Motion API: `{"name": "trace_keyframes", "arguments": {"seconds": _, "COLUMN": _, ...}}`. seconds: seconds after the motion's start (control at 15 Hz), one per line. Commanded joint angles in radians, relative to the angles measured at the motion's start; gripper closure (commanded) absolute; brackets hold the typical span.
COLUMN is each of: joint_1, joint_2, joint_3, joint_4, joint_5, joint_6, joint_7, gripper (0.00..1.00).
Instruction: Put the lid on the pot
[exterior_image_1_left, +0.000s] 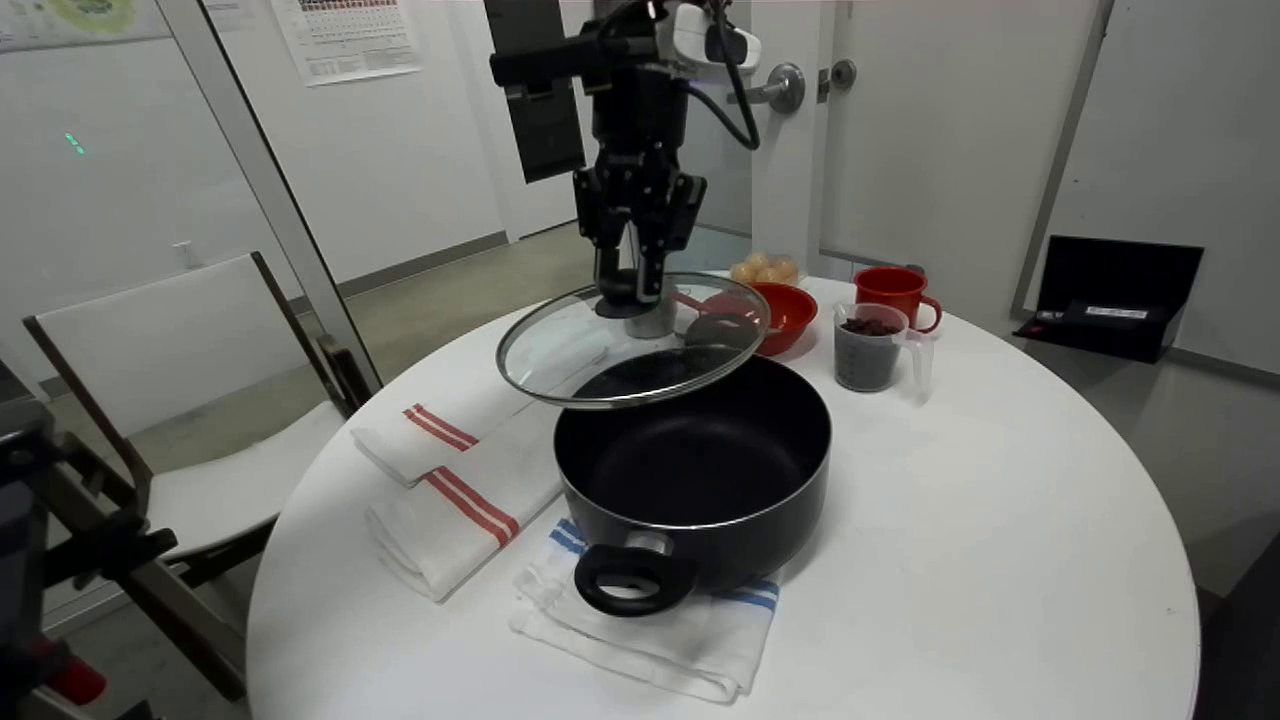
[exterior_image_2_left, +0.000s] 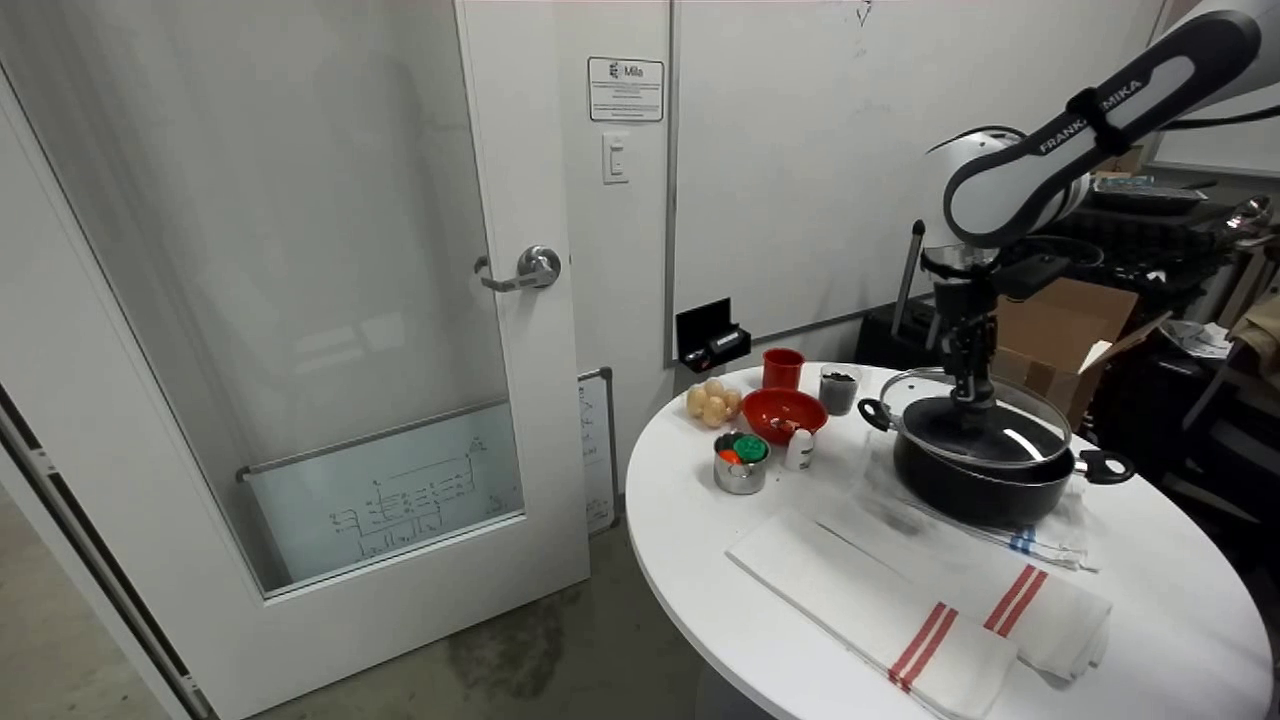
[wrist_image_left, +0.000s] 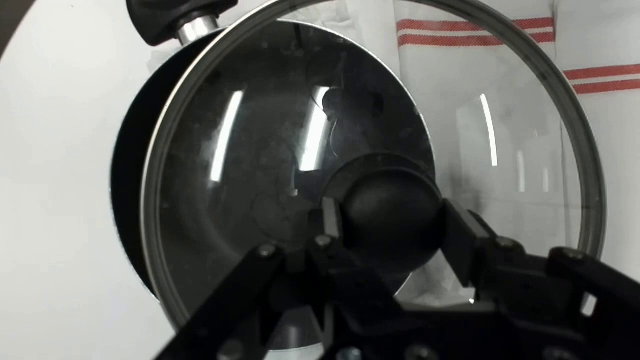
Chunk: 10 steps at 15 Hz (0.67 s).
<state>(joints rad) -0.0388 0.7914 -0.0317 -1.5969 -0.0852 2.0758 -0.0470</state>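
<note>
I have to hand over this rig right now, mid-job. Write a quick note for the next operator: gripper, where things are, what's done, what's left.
Gripper: closed on the round black knob of the clear glass lid with a metal rim.
Things: the lid is held above the wide black pot with loop handles, off-centre toward the white cloths with red stripes. The pot sits on a white cloth with blue stripes.
Done: lid gripped and partly over the pot.
Left: centre it, lower it onto the rim, release the knob.
</note>
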Motion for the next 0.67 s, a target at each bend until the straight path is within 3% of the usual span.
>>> {"name": "trace_keyframes", "arguments": {"seconds": 0.0, "joint_1": -0.030, "joint_2": -0.047, "joint_3": -0.007, "joint_4": -0.040, "joint_5": 0.033, "joint_6": 0.010, "joint_7": 0.018, "gripper": 0.74}}
{"name": "trace_keyframes", "arguments": {"seconds": 0.6, "joint_1": -0.086, "joint_2": -0.023, "joint_3": -0.018, "joint_4": -0.036, "joint_5": 0.088, "joint_6": 0.041, "joint_7": 0.024, "gripper": 0.74}}
